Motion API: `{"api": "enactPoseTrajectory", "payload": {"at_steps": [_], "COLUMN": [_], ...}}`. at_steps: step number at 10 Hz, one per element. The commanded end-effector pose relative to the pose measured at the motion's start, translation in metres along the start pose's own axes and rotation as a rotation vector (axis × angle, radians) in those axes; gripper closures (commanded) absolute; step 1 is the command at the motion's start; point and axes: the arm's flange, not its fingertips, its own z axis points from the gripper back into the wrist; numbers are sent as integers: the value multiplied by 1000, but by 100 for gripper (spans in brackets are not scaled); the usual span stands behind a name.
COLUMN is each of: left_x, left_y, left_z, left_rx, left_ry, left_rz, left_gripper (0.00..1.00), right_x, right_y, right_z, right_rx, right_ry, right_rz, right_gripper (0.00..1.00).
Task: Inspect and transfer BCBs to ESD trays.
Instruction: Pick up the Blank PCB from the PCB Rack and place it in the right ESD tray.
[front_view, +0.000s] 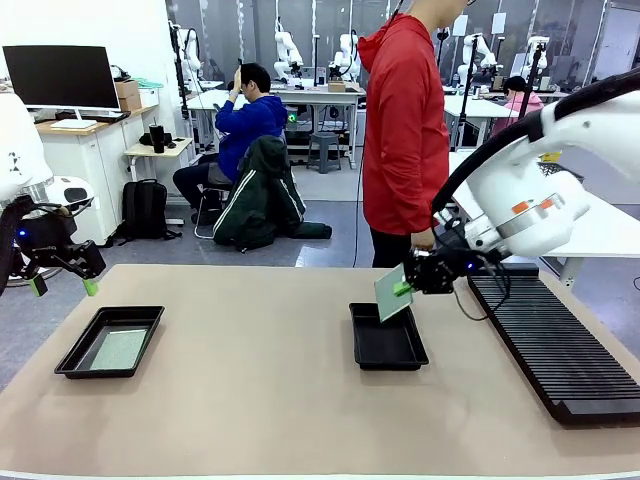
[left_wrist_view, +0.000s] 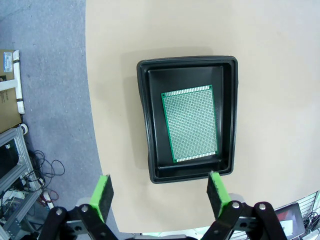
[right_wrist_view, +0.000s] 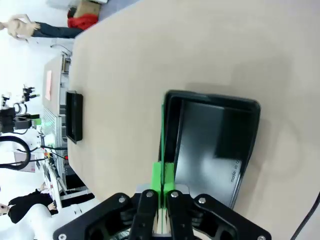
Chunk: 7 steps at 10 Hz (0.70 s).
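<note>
Right wrist view: my right hand (right_wrist_view: 162, 172) is clamped on a green board (right_wrist_view: 162, 130), held edge-on (tilted in the front view) above the empty black tray (right_wrist_view: 212, 150) near the middle of the surface (right_wrist_view: 200, 55). My left hand (left_wrist_view: 160, 195), fingers spread apart, hangs over the tray (left_wrist_view: 190, 65) by the surface's left edge, where another board (left_wrist_view: 191, 123) lies flat. A person in red (front_view: 405, 130) stands at the far edge.

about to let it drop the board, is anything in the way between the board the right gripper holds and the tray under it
Nothing visible. The right gripper holds the green board tilted just above the middle tray, whose floor is bare in the right wrist view.
</note>
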Motion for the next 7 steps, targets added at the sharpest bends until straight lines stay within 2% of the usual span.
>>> {"api": "enactPoseTrajectory", "payload": {"at_steps": [1,7], "left_x": [0,0], "left_y": [1,1], "left_z": [-2,-2], "left_rx": [4,4], "left_ry": [-11,-11], "left_rz": [2,2], "left_gripper": [0,0], "right_x": [8,-21], "right_y": [-4,-3], "right_z": [-21,-46], "right_rx": [7,-16], "right_ry": [2,46], "right_rz": [9,-8], "right_gripper": [98,98]}}
